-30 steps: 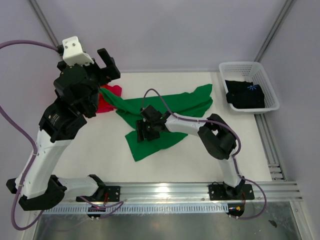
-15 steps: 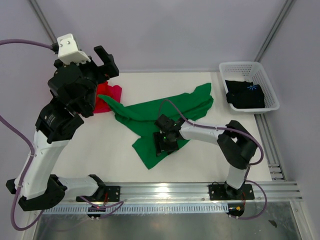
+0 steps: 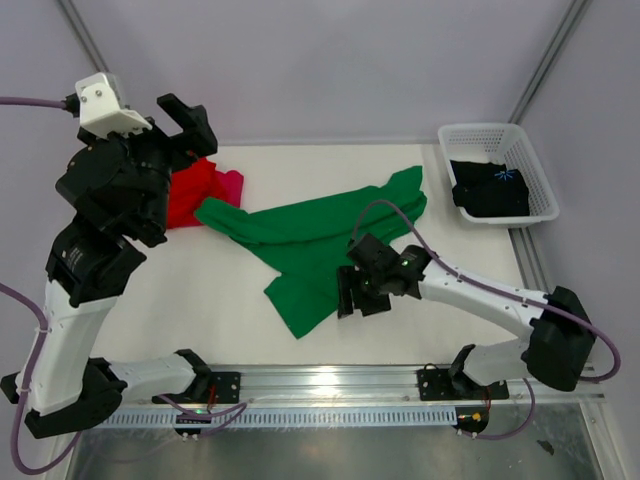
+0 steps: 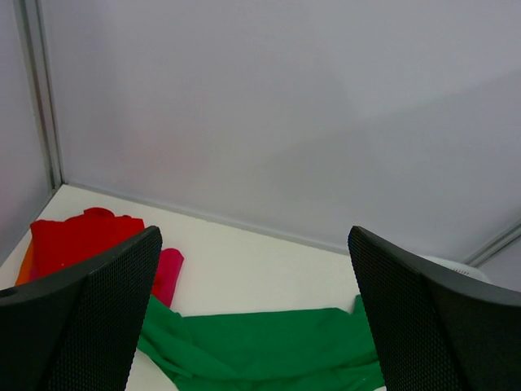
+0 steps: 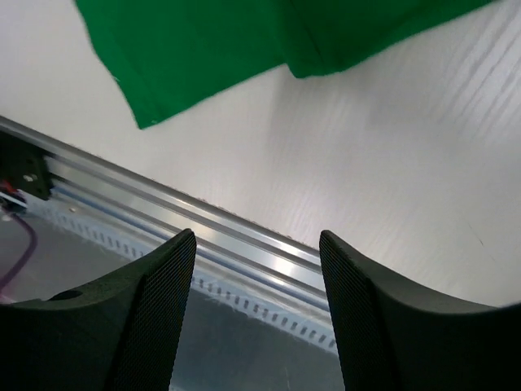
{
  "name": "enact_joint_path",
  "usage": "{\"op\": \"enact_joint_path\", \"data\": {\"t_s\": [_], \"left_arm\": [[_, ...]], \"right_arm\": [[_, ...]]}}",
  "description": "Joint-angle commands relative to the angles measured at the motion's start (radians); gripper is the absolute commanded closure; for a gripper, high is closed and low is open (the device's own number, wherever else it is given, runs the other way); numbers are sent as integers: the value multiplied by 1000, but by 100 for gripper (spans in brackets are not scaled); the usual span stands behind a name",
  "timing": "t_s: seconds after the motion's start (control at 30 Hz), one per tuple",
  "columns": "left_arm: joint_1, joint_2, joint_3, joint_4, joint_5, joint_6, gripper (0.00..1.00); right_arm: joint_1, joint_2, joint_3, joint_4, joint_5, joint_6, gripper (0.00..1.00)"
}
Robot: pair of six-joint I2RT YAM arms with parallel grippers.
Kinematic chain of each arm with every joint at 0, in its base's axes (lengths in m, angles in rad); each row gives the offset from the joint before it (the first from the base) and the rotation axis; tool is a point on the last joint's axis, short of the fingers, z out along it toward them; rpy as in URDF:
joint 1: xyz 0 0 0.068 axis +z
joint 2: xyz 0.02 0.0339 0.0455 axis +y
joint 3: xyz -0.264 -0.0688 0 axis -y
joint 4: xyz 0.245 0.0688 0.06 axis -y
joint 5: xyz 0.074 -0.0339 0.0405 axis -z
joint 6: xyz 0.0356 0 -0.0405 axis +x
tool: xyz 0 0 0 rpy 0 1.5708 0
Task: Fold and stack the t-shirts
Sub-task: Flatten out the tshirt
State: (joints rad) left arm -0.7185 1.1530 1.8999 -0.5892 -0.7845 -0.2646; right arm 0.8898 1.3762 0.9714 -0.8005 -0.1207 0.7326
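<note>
The right gripper hangs with its jaws apart and empty, at the near edge of the one bright green cloth t-shirt, which lies spread on the white table. The left gripper, raised high, gapes wide and holds nothing. The single white plastic lattice basket at the far right holds one black t-shirt with a blue print. One red cloth t-shirt and one magenta-pink cloth t-shirt lie touching at the far left. With an orange one beside the red, that makes at least five shirts.

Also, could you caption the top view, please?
Open right gripper at green shirt's edge; open left gripper raised by red shirt.
</note>
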Motion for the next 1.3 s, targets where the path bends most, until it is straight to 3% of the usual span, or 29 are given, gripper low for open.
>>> {"op": "enact_joint_path", "data": {"t_s": [0.0, 0.13, 0.3, 0.43, 0.93, 1.27], "left_arm": [[-1, -6, -15, 35, 4, -16, 1], [1, -3, -15, 29, 13, -25, 1], [1, -6, -1, 25, -1, -13, 1], [1, -13, 4, 17, -16, -2, 1], [1, -21, -19, 22, -45, -1, 1], [1, -36, -4, 32, -79, 18, 1]], "right_arm": [[1, -78, 26, 180, 52, -2, 33], [1, 45, 82, 313, 76, -36, 33], [1, 305, 194, 400, 3, -36, 33], [1, 377, 211, 472, 1, -44, 33], [1, 501, 431, 480, 15, -122, 33], [1, 593, 452, 465, 12, -137, 33]]}}
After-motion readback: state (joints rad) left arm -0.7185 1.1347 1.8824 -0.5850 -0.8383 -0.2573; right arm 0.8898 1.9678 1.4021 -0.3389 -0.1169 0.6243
